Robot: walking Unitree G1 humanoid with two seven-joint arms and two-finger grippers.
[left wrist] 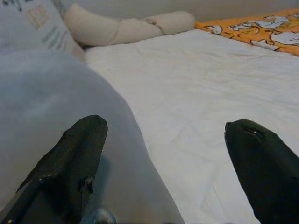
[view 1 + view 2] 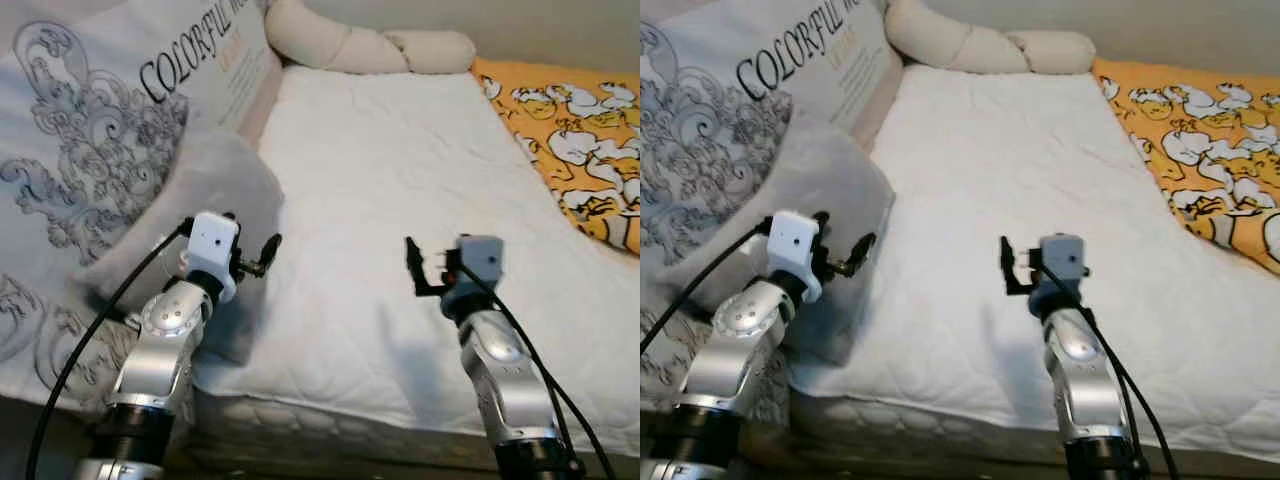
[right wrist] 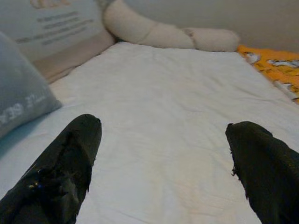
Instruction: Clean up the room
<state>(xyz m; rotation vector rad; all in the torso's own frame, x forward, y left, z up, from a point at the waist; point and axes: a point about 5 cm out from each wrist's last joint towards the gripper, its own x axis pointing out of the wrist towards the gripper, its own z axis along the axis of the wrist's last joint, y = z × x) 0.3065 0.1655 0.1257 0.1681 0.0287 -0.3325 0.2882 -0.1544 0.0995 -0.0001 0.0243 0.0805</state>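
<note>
A white quilted mattress (image 2: 400, 170) lies before me. On its left side a grey pillow (image 2: 215, 185) leans against a large printed cushion (image 2: 90, 120) marked "COLORFUL". An orange blanket (image 2: 575, 150) with white duck prints covers the bed's right side. My left gripper (image 2: 264, 255) hovers open at the grey pillow's (image 1: 51, 107) near corner; one finger is over the pillow, the other over the sheet. To its right, my right gripper (image 2: 415, 268) is open above bare sheet near the bed's front edge, nothing between its fingers (image 3: 70, 158).
A cream bolster (image 2: 350, 45) lies along the head of the bed by the wall. The mattress's front edge (image 2: 330, 420) runs just below both arms. The printed bedding drapes down on the left.
</note>
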